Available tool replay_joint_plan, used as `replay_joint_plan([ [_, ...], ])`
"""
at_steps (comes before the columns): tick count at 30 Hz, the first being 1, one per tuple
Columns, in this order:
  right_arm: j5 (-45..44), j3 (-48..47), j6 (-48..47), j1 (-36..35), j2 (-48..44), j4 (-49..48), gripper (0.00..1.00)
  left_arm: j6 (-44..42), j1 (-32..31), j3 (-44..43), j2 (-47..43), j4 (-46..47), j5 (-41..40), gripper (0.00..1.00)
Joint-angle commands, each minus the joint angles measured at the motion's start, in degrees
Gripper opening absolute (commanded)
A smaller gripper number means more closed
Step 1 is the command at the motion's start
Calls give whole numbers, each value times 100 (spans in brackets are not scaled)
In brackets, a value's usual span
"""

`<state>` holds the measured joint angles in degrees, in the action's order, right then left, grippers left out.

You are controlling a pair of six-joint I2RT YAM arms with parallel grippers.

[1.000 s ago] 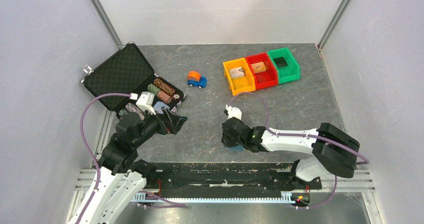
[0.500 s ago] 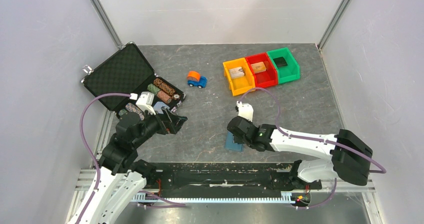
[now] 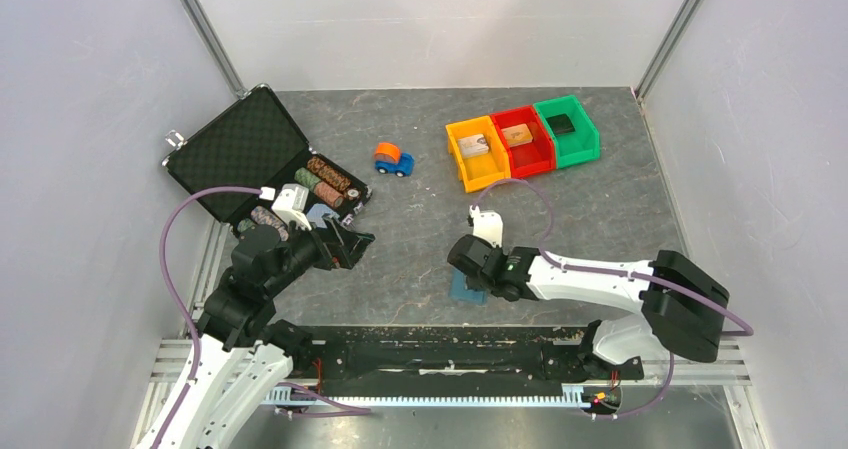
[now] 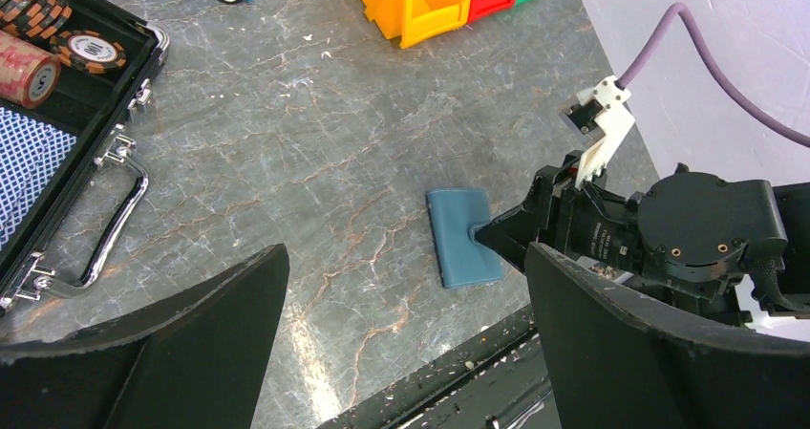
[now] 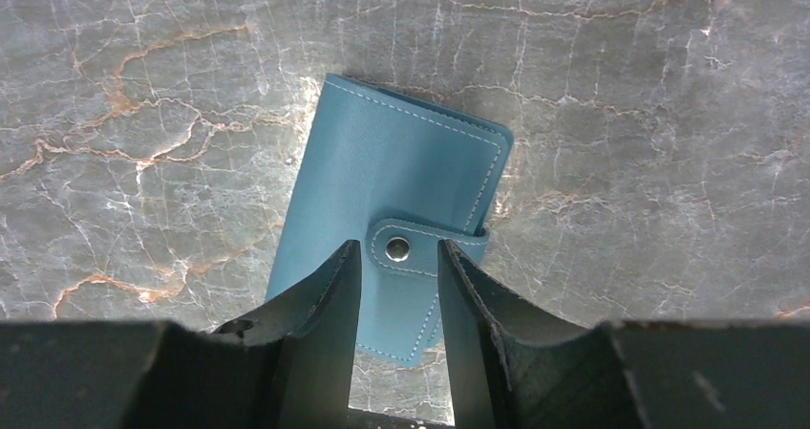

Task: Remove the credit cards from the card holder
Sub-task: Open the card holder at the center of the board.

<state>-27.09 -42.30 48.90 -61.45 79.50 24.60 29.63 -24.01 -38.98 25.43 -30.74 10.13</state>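
Note:
The card holder [image 5: 401,176] is a light-blue wallet lying flat and closed on the grey table, its snap tab fastened. It also shows in the top view [image 3: 464,290] and the left wrist view [image 4: 462,239]. No credit cards show; the closed wallet hides its inside. My right gripper [image 5: 396,249] is low over the wallet's tab end, its fingers a little apart on either side of the snap, holding nothing. It shows in the top view [image 3: 470,272]. My left gripper [image 3: 350,243] is open and empty, held above the table to the left [image 4: 406,257].
An open black case [image 3: 255,159] with poker chips stands at the far left. A blue-and-orange toy car [image 3: 392,158] is mid-table. Yellow [image 3: 477,152], red [image 3: 523,140] and green [image 3: 567,129] bins at the back right each hold a small flat item. The table's front edge lies just in front of the wallet.
My right gripper has drawn back off the wallet, uncovering most of it, then shifted slightly left. The wallet and the left arm have not moved.

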Motion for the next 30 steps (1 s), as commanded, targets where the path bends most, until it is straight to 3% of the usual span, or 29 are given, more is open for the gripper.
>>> replay_joint_plan([
  [1,-171,-346,34,-26,218,-48,38,-221,22,2,-30,217,2,100],
  [11,-316,-255,83,-114,673,100,33,-256,19,15,6,168,-26,100],
  [18,-227,91,-171,-139,447,-429,0,-387,24,-41,90,43,20,100],
  [30,241,978,-872,-134,-517,-2281,0,-336,17,-115,698,-145,115,100],
])
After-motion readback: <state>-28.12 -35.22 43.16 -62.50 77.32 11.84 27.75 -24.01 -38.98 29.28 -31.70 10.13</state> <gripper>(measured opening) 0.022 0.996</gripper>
